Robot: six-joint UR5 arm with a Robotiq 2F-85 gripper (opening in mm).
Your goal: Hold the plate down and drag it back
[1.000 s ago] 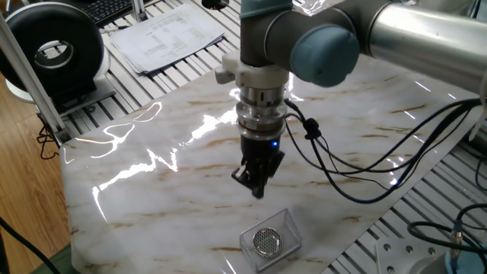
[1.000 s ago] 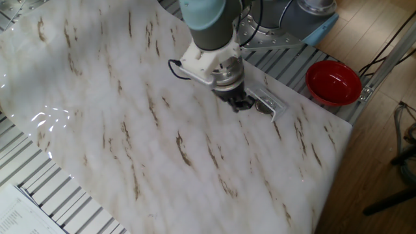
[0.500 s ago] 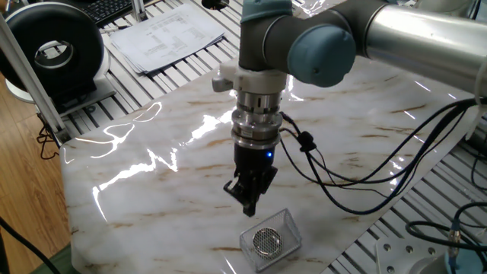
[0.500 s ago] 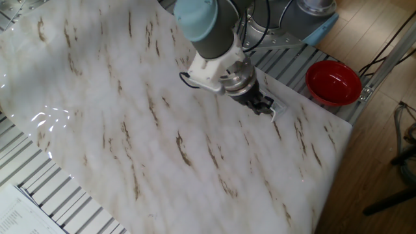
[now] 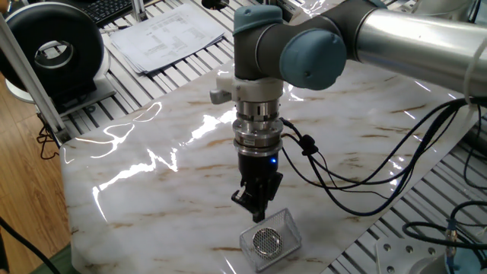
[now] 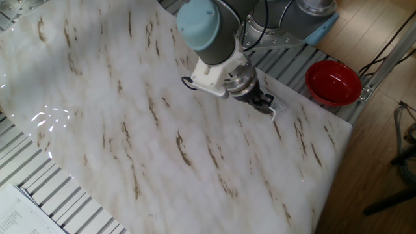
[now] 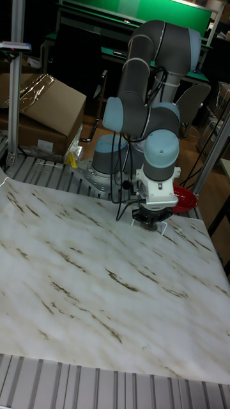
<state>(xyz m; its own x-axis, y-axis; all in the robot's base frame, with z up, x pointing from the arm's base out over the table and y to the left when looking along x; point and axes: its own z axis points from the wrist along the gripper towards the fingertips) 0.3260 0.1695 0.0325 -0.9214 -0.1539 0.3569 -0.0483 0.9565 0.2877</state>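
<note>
gripper (image 5: 258, 215) above tray edge | jaws: gap cannot be told | plate (image 5: 266, 241) in clear tray (image 5: 290, 227) | marble bench (image 5: 152, 183)

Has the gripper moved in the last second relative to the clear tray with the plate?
Yes. In one fixed view the gripper has come down and closer to the clear tray holding the plate, which stayed put.

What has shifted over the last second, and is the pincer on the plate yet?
The pincer has come down and in toward the plate, now hovering by the clear tray's near edge. Contact is not visible. The plate, its tray and the red bowl have not moved.
</note>
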